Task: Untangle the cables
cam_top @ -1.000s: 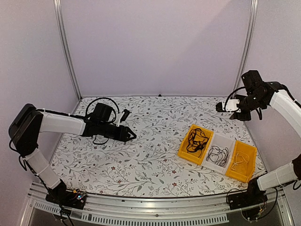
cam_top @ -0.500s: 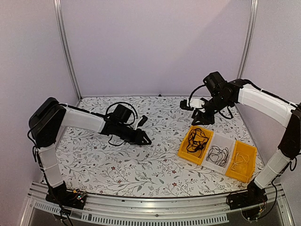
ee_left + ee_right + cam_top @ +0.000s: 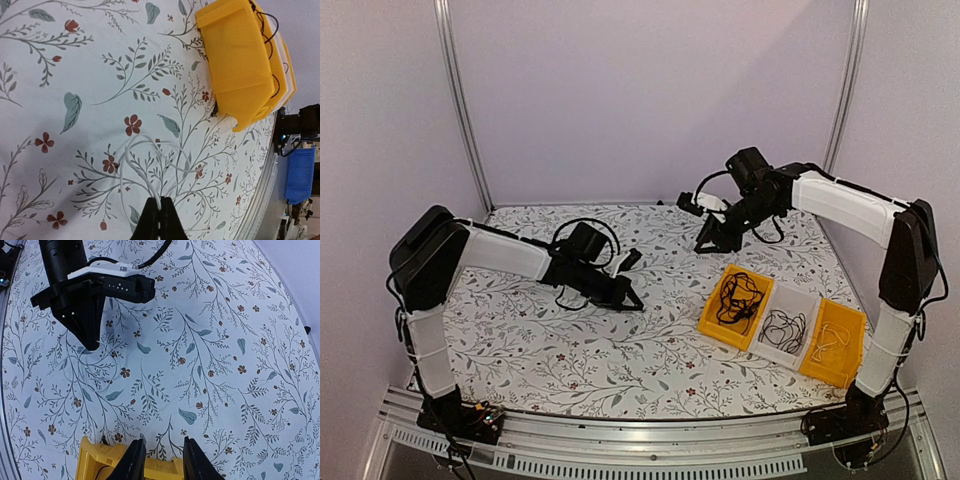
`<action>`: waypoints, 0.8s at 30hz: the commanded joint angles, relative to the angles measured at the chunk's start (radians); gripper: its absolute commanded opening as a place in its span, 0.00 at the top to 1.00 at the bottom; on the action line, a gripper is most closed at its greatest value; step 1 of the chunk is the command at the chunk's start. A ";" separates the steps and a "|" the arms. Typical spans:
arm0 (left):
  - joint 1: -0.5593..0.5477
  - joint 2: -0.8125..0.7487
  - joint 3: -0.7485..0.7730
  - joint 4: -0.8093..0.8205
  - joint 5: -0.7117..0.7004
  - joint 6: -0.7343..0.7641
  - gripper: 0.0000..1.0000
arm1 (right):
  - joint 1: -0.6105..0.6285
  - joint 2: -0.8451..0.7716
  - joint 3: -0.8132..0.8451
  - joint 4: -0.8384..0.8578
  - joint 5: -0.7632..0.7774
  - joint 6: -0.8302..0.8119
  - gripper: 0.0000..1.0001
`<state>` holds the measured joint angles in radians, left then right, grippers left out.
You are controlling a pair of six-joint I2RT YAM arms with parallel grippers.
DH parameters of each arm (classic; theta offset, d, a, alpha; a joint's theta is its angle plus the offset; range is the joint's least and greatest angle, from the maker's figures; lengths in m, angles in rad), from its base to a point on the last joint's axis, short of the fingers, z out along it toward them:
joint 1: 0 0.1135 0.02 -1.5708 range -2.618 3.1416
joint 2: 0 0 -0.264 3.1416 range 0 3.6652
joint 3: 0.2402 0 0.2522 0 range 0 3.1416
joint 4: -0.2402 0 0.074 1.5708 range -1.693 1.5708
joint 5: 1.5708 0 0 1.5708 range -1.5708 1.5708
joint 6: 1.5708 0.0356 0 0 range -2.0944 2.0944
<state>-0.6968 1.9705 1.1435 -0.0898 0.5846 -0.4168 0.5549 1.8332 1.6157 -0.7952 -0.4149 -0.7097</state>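
Now left tool [image 3: 159,201] pinches white cable [image 3: 121,170] on floral table [image 3: 75,65].

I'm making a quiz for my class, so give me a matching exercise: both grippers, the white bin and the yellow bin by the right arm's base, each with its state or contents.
1. left gripper
2. right gripper
3. white bin
4. yellow bin by the right arm's base

a. black cable inside
b. open, holding nothing
c. white cable inside
d. shut on the loose white cable

Pairs: 1-d, 2-b, 3-a, 4-c
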 commanded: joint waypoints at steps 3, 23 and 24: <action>-0.027 -0.239 -0.104 0.159 -0.050 0.119 1.00 | 0.008 0.046 0.088 0.068 -0.228 0.227 0.61; -0.061 -0.370 -0.099 0.206 -0.020 0.127 1.00 | 0.097 0.229 0.207 0.039 -0.493 0.300 0.47; -0.063 -0.371 -0.098 0.206 -0.019 0.127 1.00 | 0.097 0.233 0.209 0.045 -0.485 0.312 0.48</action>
<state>-0.7437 1.6341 1.0309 0.0925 0.5613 -0.3031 0.6399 2.0331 1.7969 -0.7563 -0.8726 -0.4290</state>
